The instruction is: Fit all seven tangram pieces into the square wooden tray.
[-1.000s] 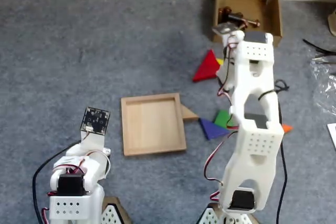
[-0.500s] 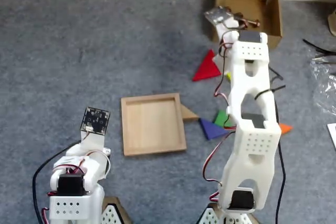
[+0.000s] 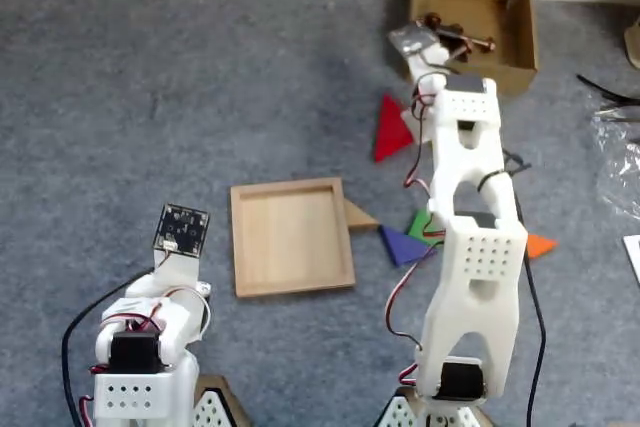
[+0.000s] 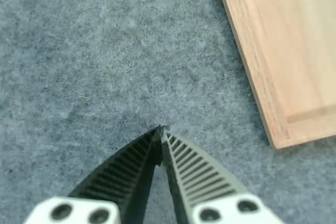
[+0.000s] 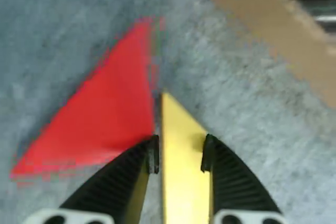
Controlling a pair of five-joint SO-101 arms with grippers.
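Over grey felt (image 3: 150, 77), pinches the yellow piece (image 5: 176, 121) in the right gripper (image 5: 179, 149), edge to edge with the red triangle (image 5: 105, 119), well apart from the empty wooden tray (image 3: 292, 237). Holds the left gripper (image 4: 160, 134) clenched on nothing beside the tray's corner. Could drag the triangle along, or slip off thin edges.

Left gripper (image 4: 160, 130) pinched tight, arm folded — right gripper (image 5: 177, 150), arm fully ext., clamps yellow piece (image 5: 178, 192).

High view looks down; close right wrist seemingly shares red triangle (image 3: 390, 132).
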